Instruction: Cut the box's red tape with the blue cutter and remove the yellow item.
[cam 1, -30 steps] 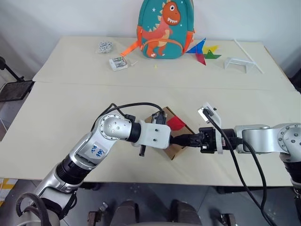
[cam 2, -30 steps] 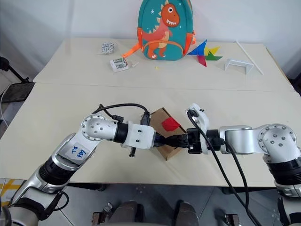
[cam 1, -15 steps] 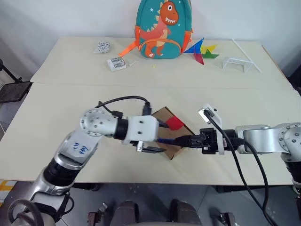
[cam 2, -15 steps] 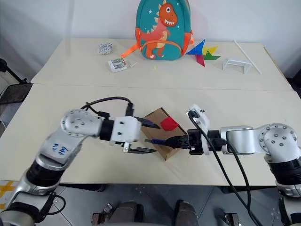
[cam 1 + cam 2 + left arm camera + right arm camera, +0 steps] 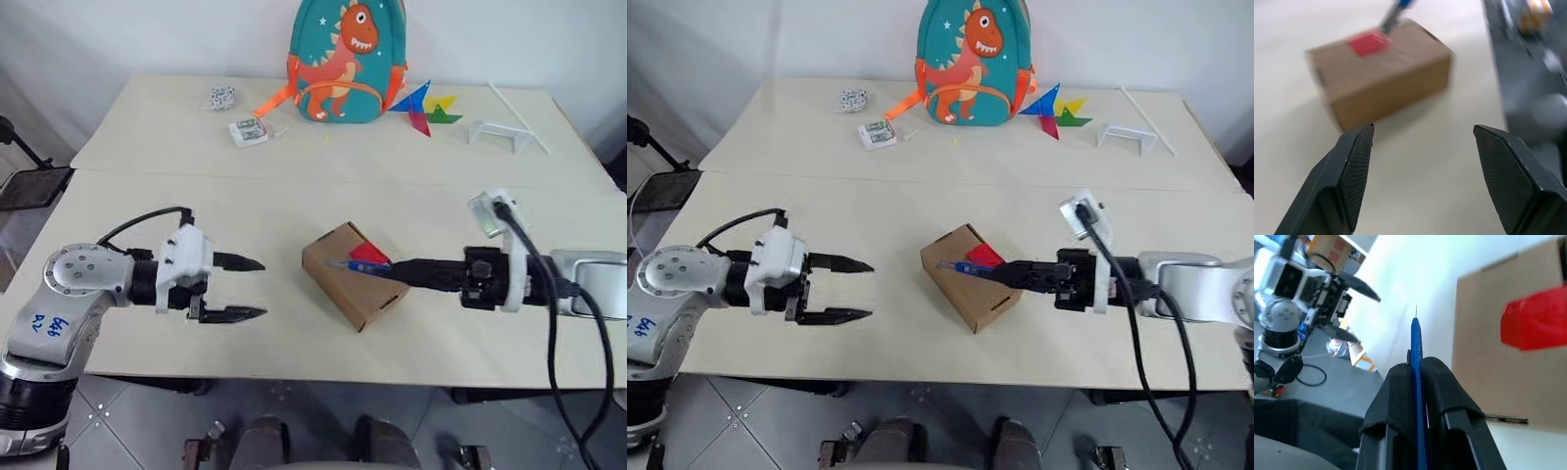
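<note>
Right wrist view: my right gripper (image 5: 1418, 396) is clamped on the blue cutter (image 5: 1416, 357), tip over the box (image 5: 967, 276) by the red tape (image 5: 984, 256). I'd draw the tip steadily along the tape. My left gripper (image 5: 841, 289) hangs apart, well clear. I count 1 box, 1 tape, 1 cutter.

The box (image 5: 351, 273) is plain brown cardboard with bright red tape (image 5: 368, 254) on top. The blue cutter (image 5: 359, 265) is vivid blue. At twelve o'clock a teal backpack (image 5: 345, 61) shows an orange dinosaur, white stars and orange straps. At one o'clock lies a pinwheel (image 5: 427, 107) of red, blue, yellow and green. The table (image 5: 147, 215) is pale cream.
</note>
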You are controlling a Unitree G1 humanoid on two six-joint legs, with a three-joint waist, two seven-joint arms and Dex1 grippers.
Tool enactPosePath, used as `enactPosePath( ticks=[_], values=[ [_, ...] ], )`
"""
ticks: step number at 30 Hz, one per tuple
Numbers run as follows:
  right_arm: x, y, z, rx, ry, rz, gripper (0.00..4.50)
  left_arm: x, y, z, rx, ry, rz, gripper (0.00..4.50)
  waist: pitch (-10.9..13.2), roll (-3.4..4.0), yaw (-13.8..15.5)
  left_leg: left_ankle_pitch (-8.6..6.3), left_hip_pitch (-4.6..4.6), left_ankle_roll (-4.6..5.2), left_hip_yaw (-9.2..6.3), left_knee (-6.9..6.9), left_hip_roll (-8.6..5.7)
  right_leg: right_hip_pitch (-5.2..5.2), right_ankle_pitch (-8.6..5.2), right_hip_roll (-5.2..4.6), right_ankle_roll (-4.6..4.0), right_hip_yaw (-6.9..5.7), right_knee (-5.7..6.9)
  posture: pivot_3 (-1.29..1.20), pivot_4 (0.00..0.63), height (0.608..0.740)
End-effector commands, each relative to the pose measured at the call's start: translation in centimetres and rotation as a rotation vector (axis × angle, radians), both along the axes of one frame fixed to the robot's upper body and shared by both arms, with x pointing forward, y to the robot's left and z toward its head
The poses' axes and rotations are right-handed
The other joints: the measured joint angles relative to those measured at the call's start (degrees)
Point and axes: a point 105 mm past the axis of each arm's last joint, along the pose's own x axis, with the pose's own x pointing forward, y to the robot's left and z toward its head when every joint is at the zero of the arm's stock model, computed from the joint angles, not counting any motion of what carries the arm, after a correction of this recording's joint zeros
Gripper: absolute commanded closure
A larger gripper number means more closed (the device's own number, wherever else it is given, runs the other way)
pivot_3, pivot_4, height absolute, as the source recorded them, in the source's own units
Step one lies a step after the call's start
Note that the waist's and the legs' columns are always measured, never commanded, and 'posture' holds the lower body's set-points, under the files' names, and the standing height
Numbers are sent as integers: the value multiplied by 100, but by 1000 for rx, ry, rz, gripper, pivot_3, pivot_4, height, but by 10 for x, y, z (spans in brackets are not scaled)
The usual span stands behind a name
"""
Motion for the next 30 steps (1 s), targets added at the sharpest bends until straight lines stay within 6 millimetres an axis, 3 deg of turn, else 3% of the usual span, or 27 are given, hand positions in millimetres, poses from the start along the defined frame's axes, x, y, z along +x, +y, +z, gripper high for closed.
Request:
enactPosePath(
  ticks=[1,3,4,12,25,30],
  values=[
    [-1,-25,17,-49,-108,-134,4410,13,-15,15,-174,13,29,1065,0,0,-11,0,1,0,0,0,0,0,1,0,2,0,1,0,150,740],
    [-2,-58,18,-125,-152,-317,4410,26,-39,13,-256,72,35,1655,-2,-2,144,1,0,1,-10,-3,-3,7,3,0,6,-3,2,0,150,740],
    [-3,-65,18,-139,-162,-357,4410,29,-44,12,-265,84,36,1954,-5,-13,159,0,5,1,-18,0,-3,16,6,0,10,-4,5,0,150,740],
    [-16,-82,-1,-244,-230,-517,4410,45,-80,13,-224,106,-12,4483,-4,-14,-13,1,15,0,8,-13,-4,9,8,1,13,11,0,0,150,740],
    [7,-17,25,-350,-305,-435,4410,68,-98,-4,6,27,63,4500,-3,-14,-80,3,19,3,24,-9,-3,3,7,1,10,28,-5,0,150,740],
    [17,-6,20,-404,-278,-423,4410,69,-101,-5,18,18,76,4500,-3,-14,-58,3,7,3,18,-8,-3,-2,8,1,11,20,-10,0,150,740]
  ],
)
